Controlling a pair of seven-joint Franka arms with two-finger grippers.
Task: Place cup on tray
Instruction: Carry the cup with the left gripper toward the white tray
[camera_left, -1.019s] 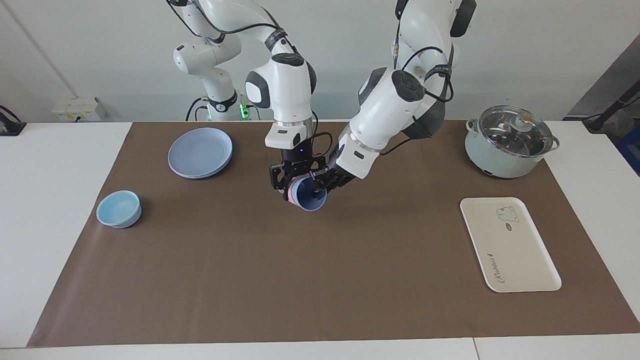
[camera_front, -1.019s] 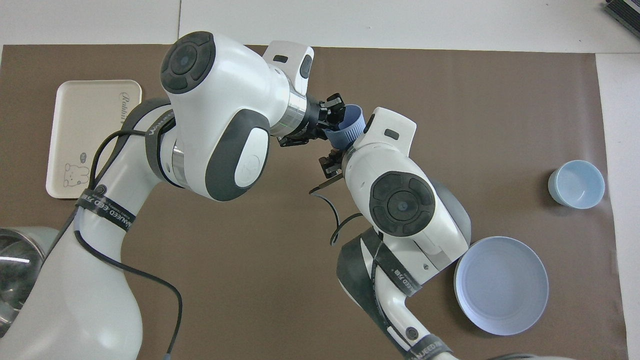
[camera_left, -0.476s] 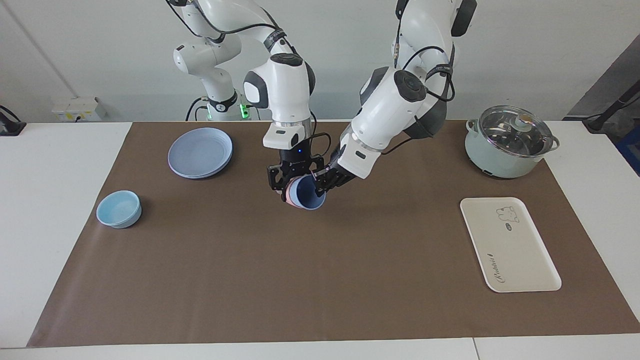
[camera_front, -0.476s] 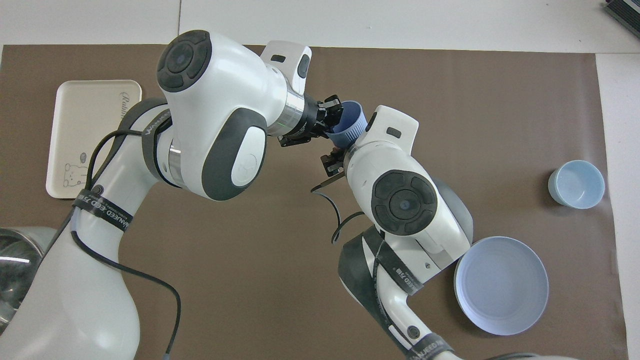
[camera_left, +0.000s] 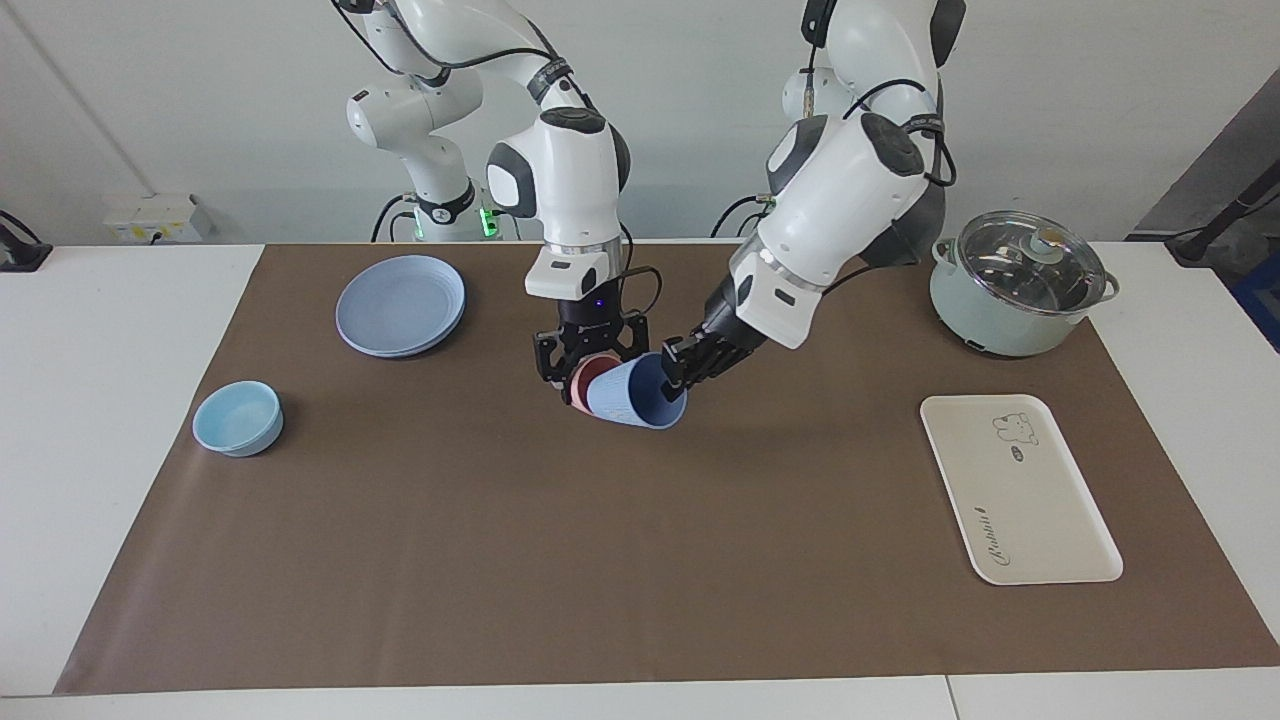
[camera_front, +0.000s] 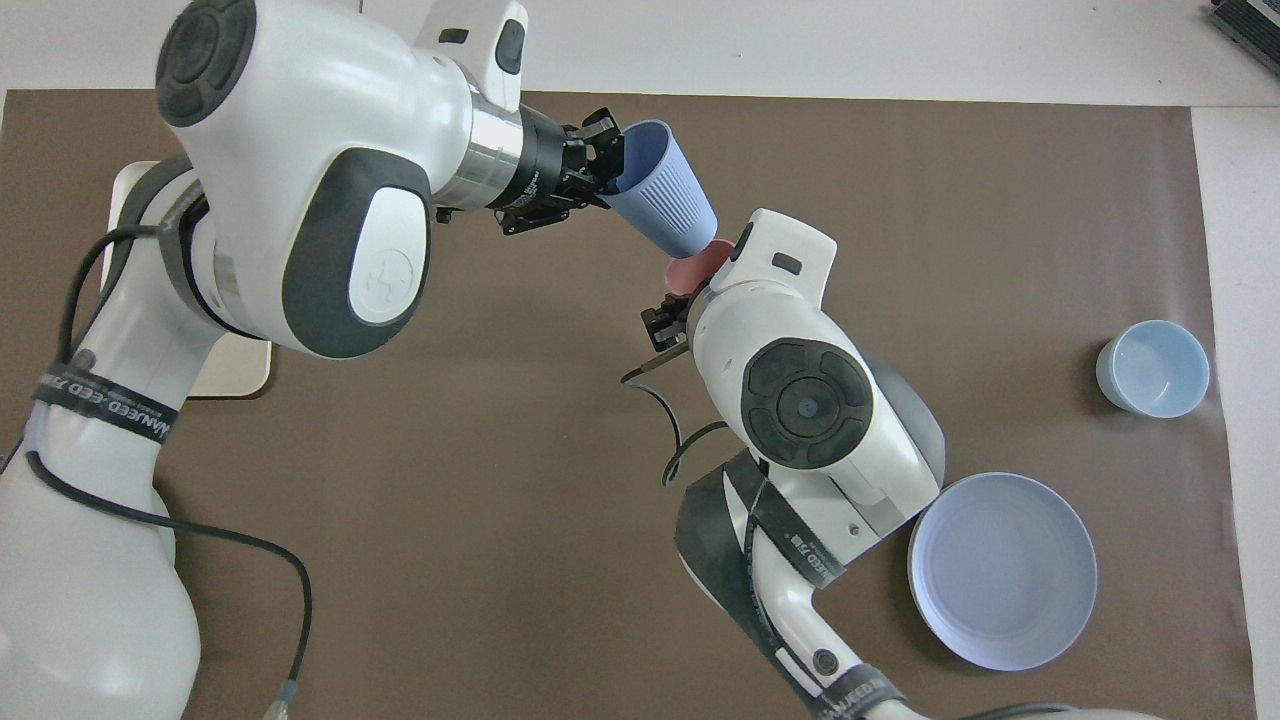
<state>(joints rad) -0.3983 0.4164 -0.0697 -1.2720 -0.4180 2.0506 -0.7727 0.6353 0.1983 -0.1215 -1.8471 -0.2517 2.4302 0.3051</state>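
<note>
The periwinkle-blue cup (camera_left: 635, 392) is tilted on its side in the air over the middle of the mat. My left gripper (camera_left: 680, 365) is shut on its rim. It also shows in the overhead view (camera_front: 660, 205), with my left gripper (camera_front: 605, 160) at its mouth. The cup's base is at the mouth of a pink tumbler (camera_left: 590, 372), which my right gripper (camera_left: 585, 352) is shut on. The pink tumbler's rim (camera_front: 695, 272) shows in the overhead view. The cream tray (camera_left: 1015, 490) lies at the left arm's end of the table; in the overhead view the tray (camera_front: 238, 368) is mostly hidden by my left arm.
A round blue plate (camera_left: 400, 305) (camera_front: 1003, 570) lies near the right arm's base. A light-blue bowl (camera_left: 238, 418) (camera_front: 1152, 367) stands at the right arm's end. A lidded pot (camera_left: 1020, 283) stands near the robots, beside the tray.
My left gripper has drawn the blue cup out of the pink tumbler, toward the left arm's end. The pink rim now shows. The right gripper has stayed in place.
</note>
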